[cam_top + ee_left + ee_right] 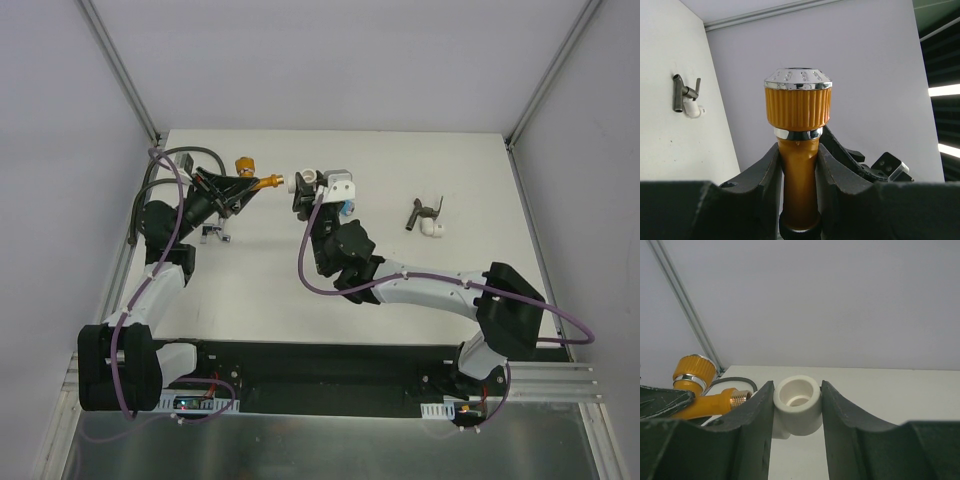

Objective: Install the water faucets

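My left gripper is shut on the shiny orange faucet and holds it above the table. Its stem is clamped between the fingers in the left wrist view, with the ribbed knob above them. My right gripper is shut on a white elbow fitting, open end up. The faucet's threaded end points at the elbow's side from the left, very close; the finger hides any contact. The dark grey-brown faucet lies at the far right on a second white elbow. The blue faucet is not clearly in view.
A small silver piece lies on the table under the left arm. A black hose curves behind the orange faucet. The grey faucet also shows in the left wrist view. Grey walls enclose the white table.
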### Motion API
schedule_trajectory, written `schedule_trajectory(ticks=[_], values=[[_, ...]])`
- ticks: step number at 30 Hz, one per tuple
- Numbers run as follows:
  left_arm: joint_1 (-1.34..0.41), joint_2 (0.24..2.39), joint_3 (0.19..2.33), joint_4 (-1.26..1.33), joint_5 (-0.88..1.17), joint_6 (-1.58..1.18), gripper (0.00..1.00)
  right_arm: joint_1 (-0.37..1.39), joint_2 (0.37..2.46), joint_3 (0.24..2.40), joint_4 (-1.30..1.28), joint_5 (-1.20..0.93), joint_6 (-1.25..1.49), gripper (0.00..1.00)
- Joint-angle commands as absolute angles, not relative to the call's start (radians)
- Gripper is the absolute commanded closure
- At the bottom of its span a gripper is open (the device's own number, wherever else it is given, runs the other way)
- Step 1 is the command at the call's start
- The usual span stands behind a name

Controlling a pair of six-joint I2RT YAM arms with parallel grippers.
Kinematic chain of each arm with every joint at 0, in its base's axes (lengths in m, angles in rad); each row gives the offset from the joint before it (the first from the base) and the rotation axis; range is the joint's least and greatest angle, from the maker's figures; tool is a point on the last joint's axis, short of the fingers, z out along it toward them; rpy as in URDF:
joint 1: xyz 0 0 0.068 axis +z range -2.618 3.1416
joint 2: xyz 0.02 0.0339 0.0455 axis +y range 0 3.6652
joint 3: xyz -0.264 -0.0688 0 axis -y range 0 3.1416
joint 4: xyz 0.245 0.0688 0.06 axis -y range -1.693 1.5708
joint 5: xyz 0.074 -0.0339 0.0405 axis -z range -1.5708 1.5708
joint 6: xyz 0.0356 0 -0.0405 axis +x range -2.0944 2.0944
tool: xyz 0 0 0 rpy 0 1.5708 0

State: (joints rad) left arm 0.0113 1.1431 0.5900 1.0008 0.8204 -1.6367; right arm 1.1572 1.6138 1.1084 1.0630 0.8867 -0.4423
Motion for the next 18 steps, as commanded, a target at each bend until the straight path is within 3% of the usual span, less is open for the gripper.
schedule_trajectory(ticks=[1, 18], values=[[0.023, 1.112, 0.603, 1.098, 0.839, -1.652, 1.00, 1.158, 1.609, 1.164, 1.092, 0.850, -0.414, 0.98], [0.023, 1.126, 0.629, 1.100, 0.879, -1.644, 1.00, 1.154, 1.631, 1.195, 1.074, 0.868, -0.417, 0.98]])
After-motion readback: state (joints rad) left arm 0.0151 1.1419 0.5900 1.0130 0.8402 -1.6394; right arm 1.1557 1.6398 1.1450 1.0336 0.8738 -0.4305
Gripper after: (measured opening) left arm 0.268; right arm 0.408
